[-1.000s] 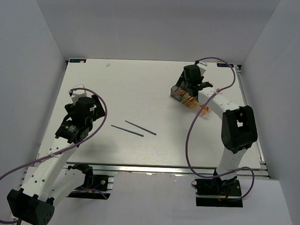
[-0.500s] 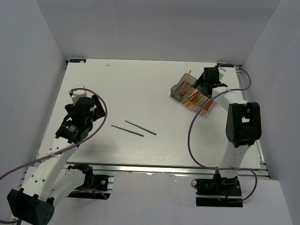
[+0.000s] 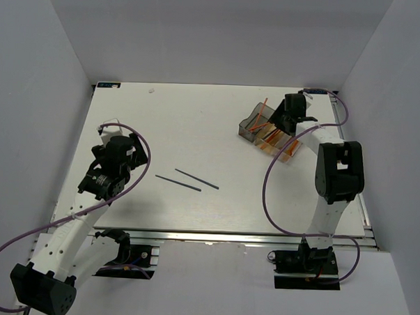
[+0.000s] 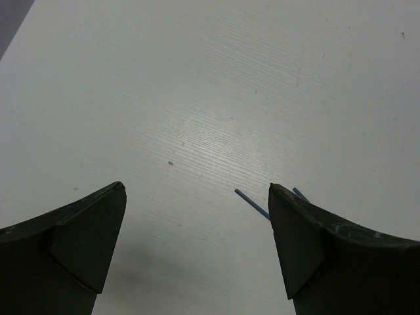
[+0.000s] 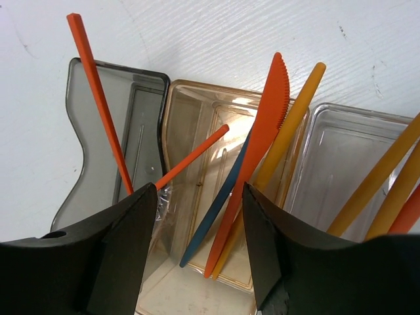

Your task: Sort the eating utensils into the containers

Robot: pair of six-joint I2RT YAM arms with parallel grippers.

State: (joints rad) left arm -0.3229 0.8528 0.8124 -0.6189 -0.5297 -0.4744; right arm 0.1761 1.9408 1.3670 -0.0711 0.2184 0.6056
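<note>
two dark sticks [image 3: 196, 179] loose on table [image 3: 197, 129]

Bright, even, diffuse light fills the overhead view, where the white bench [image 3: 197, 129] carries only a soft grey shadow on the 3 o'clock side of the left arm [image 3: 67, 242]. The left wrist view is dimmer and greenish, shaded at 7 o'clock, and the left tool [image 4: 197, 203] looks near-black. In the right wrist view a highlight glares inside the amber bin [image 5: 197, 105], and the right tool [image 5: 199, 210] is soft-focused at 6 o'clock.
</note>
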